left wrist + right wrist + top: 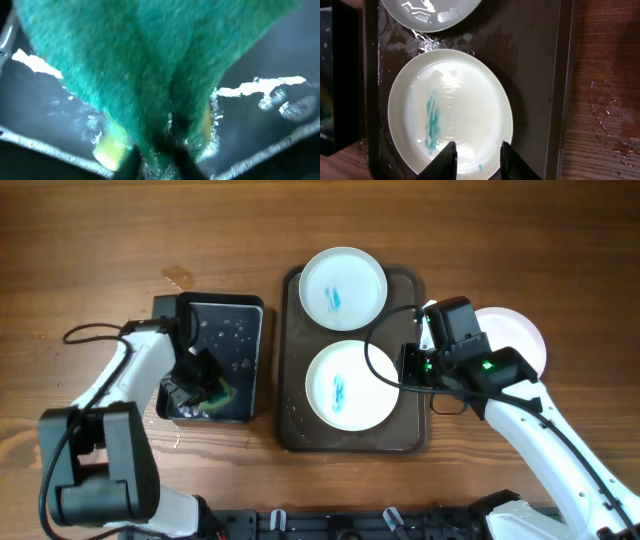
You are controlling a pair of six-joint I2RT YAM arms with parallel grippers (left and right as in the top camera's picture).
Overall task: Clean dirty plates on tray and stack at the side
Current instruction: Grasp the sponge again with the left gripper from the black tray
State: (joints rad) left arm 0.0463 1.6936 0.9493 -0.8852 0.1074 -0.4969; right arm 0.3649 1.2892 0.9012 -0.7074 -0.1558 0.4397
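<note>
The far plate (343, 283), at the 12 o'clock end of the brown tray (293, 355), and the near plate (350, 385), at its 6 o'clock end, both show teal smears, so neither looks cleaned. A third plate (520, 330) lies on the table (100, 240) at the tray's 3 o'clock and looks plain white. I'd judge one done, two left, no stack yet. The right gripper (477, 160) hangs over the near plate's rim, fingers apart, holding nothing. Over at 9 o'clock, the left gripper (205, 392) is clamped on a green sponge (150, 65) in the wet black tray (245, 345).
</note>
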